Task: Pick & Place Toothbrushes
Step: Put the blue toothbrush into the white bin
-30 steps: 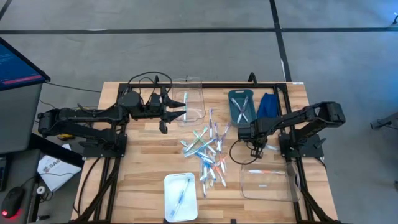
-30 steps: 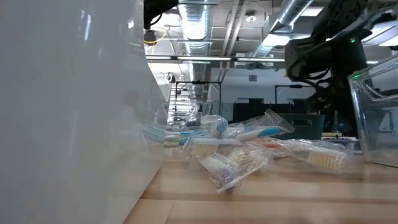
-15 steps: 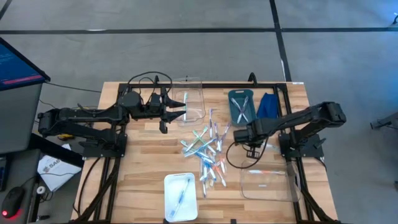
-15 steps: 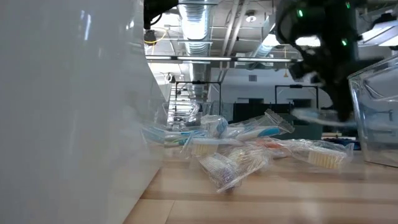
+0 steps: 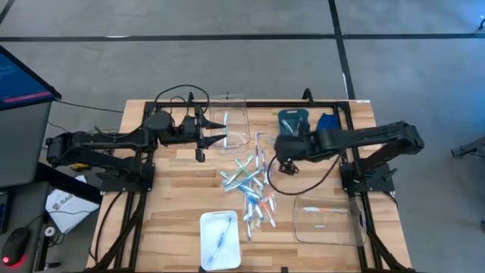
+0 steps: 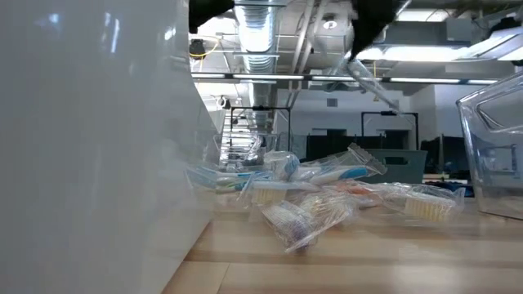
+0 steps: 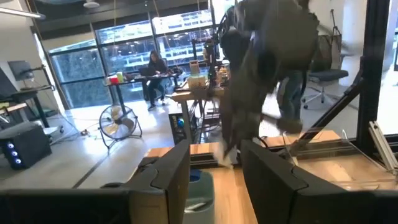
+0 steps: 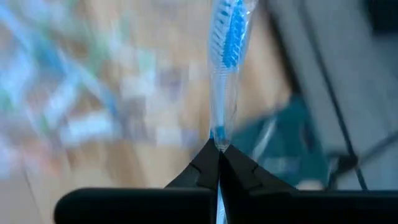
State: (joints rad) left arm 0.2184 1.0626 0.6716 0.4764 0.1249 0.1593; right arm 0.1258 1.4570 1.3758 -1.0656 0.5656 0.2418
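the right end effector (image 8: 218, 151) is pinched on a blue-bristled toothbrush (image 8: 225, 68) in a clear wrapper; its long axis runs straight out from the fingertips with the bristle head at the far end. in the high view this end effector (image 5: 282, 154) hangs above the desk (image 5: 174, 205) at about 1 o'clock from the pile of toothbrushes (image 5: 250, 186), just beside the teal tray (image 5: 292, 121). the wrist view is smeared, so which way the brush points over the desk is hard to tell.

the pile lies mid-desk, its sticks crossing at many angles, most running roughly 12 to 6 o'clock. at 7 o'clock from it a white tray (image 5: 220, 239) holds one brush lengthwise; at 4 o'clock stands a clear bin (image 5: 326, 224) against the desk's near-right edge. bare wood lies open to the pile's 9 o'clock side.

the left end effector (image 5: 223, 135) waits at 11 o'clock from the pile, fingers spread and holding nothing, over a second clear bin (image 5: 236, 129) near the far edge. a blue cloth (image 5: 327, 125) lies at the teal tray's 3 o'clock.
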